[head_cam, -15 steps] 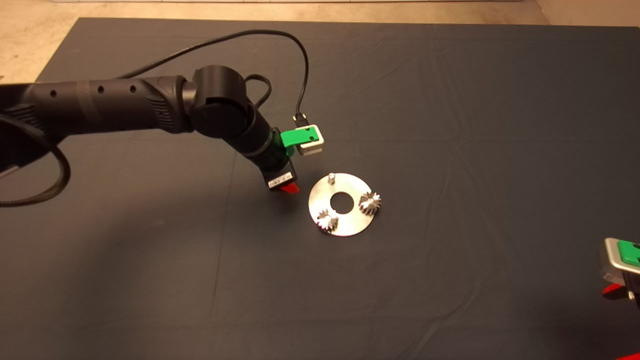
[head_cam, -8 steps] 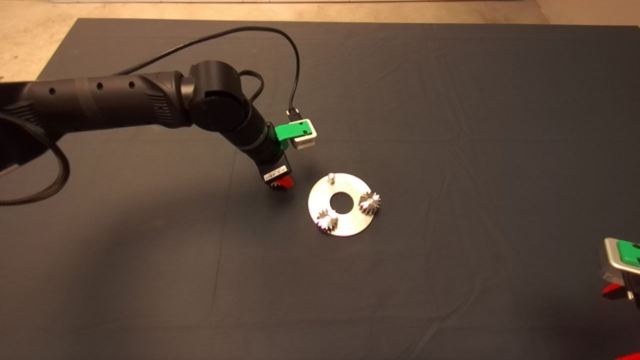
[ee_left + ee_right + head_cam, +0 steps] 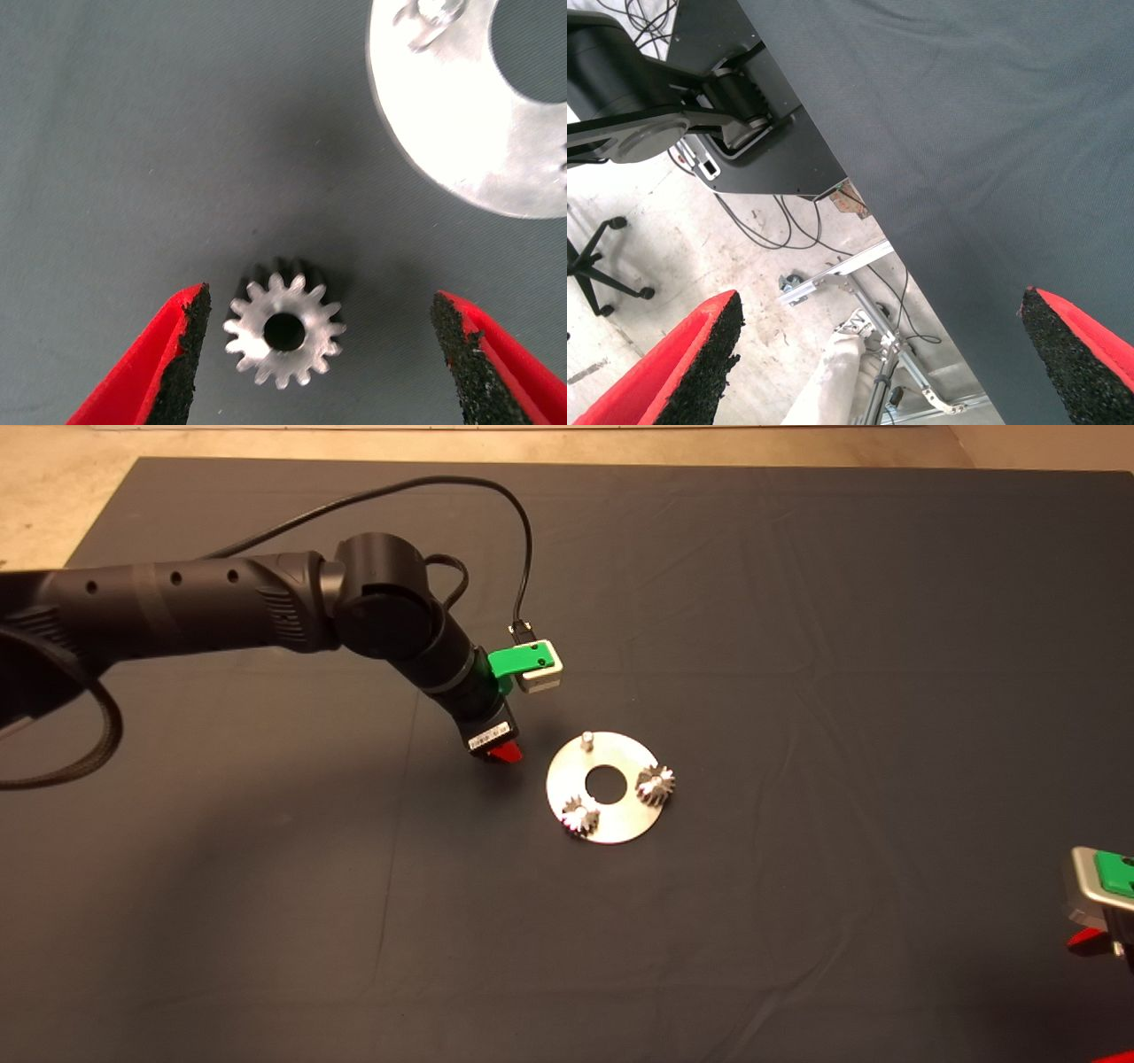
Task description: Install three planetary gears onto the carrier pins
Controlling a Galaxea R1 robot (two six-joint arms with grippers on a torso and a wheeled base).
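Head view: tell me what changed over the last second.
The left tool drew back from the carrier disc, toward the picture's left, mostly in the first half second. In the wrist view it is open around the loose third gear, not gripping. The two gears on their pins, the bare pin and the parked right tool stayed put.

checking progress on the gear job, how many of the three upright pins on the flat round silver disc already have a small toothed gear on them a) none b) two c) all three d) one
b) two: on the flat round silver disc, two small shiny toothed gears sit on pins, one short silver pin stands bare, and the third small silver gear lies on the dark mat between the open fingers of the left tool.
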